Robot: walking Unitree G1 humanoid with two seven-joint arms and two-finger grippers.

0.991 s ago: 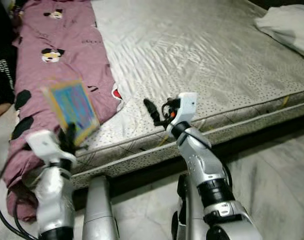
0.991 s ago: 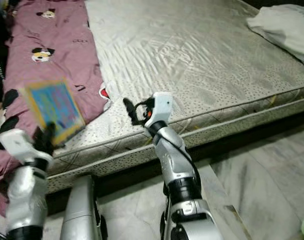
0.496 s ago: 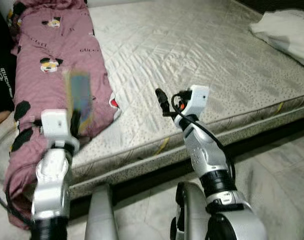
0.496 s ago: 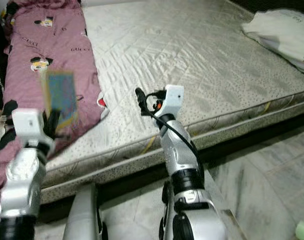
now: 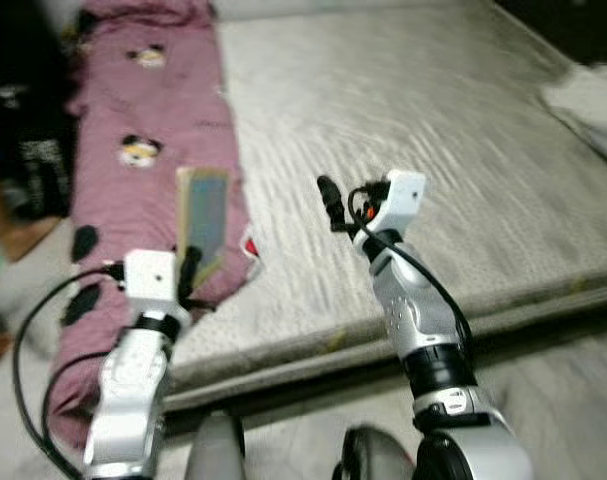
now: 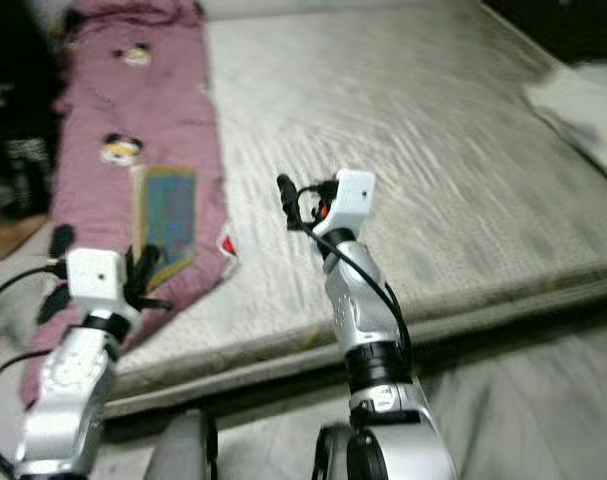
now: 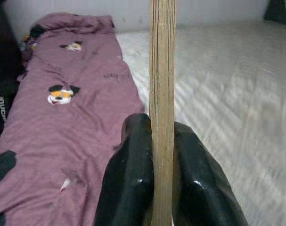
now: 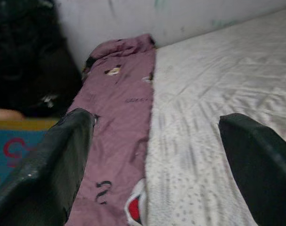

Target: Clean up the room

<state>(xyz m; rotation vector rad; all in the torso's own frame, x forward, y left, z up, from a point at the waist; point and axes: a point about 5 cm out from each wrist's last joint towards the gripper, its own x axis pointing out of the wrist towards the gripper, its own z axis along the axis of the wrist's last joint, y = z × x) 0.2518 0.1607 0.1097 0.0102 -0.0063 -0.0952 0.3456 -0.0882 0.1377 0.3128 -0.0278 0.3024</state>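
A wide bare mattress (image 5: 433, 150) takes up most of the room ahead, its near edge running across in front of both arms, with pale floor (image 5: 573, 400) below it. A purple cartoon-print blanket (image 5: 143, 170) lies in a long strip along the mattress's left side, and a white bundle (image 6: 583, 110) sits at the far right. The left gripper (image 7: 154, 188) is clamped on a thin book (image 5: 205, 215) with a blue cover, held upright above the blanket's near end. The right gripper (image 8: 152, 160) hovers over the mattress edge, fingers spread wide and empty.
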